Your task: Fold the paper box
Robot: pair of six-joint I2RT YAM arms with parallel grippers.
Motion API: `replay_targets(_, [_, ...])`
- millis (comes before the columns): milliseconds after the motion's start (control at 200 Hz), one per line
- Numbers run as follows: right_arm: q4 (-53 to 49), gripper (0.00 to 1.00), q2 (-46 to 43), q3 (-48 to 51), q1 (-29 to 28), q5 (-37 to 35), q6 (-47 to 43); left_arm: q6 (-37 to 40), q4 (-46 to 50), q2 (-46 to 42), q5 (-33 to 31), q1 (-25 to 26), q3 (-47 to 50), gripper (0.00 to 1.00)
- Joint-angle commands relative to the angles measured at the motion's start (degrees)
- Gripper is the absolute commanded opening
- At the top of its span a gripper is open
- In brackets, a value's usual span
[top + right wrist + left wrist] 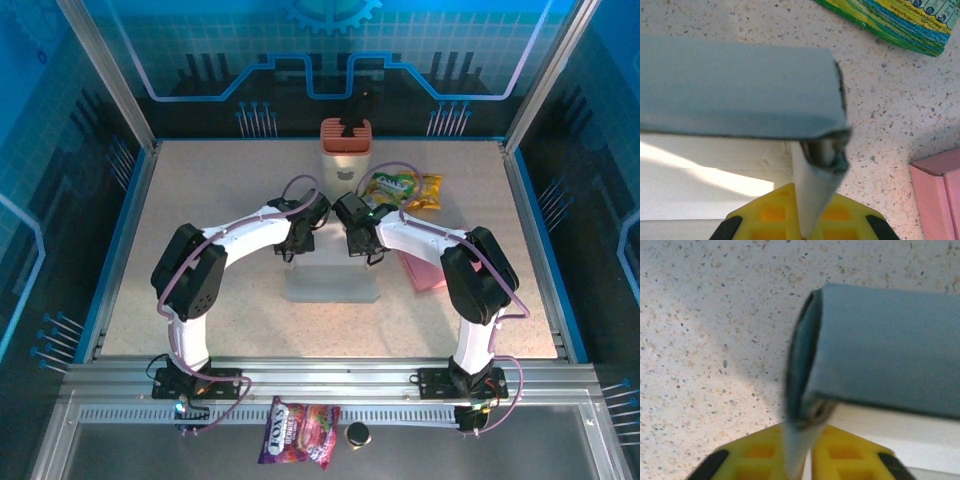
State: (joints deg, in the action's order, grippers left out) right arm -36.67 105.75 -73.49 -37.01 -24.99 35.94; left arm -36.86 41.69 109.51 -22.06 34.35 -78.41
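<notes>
At mid-counter (200, 230), gripping the paper box (330, 283) by both end flaps, clamped shut on the left flap with the left pincer (291, 252) and on the right flap with the right pincer (368, 257), likely to steady the walls for creasing.

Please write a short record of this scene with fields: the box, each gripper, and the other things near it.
task item: box, grey, centre, partly formed
left gripper: shut on a flap at the box's left end
right gripper: shut on a flap at the box's right end
behind box: container, green bag, yellow bag
right of box: pink box
</notes>
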Motion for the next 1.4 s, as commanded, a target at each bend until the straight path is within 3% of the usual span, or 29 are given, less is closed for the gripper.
replay_targets(0, [-1.2, 0.00, 1.8, 1.0, -0.4, -0.1, 0.3, 0.1, 1.5, 2.1, -2.2, -0.3, -2.2, 0.03])
replay_targets(190, [-1.4, 0.00, 2.3, 0.6, -0.5, 0.3, 0.3, -4.8, 7.4, 3.9, -6.5, 0.2, -3.7, 0.00])
replay_targets(380, [-1.4, 0.00, 3.0, 0.3, -0.5, 0.7, 0.2, -4.2, 4.9, 2.5, -5.7, 1.1, -2.6, 0.00])
replay_targets(455, [-1.3, 0.00, 3.0, 0.3, -0.4, 0.8, 0.1, -2.2, 2.6, 0.7, -4.9, 1.1, -2.1, 0.22])
replay_targets(545, [-1.4, 0.00, 3.0, 0.2, -0.4, 0.9, 0.0, 1.1, -1.7, -2.1, -2.1, 0.2, -0.7, 0.38])
replay_targets(750, [-1.4, 0.00, 3.3, 0.1, -0.4, 1.1, 0.0, 5.7, -6.6, -4.3, 5.2, -3.1, 1.3, 0.43])
replay_targets(1071, [-1.6, 0.00, 3.4, -0.2, -0.1, 0.9, 0.1, 6.6, -4.9, -2.5, 6.0, -3.5, 2.5, 0.34])
replay_targets(1396, [-1.7, 0.00, 3.5, -0.6, -0.2, 0.7, 0.3, 5.2, -0.3, 0.0, -1.3, -3.0, 1.3, 0.05])
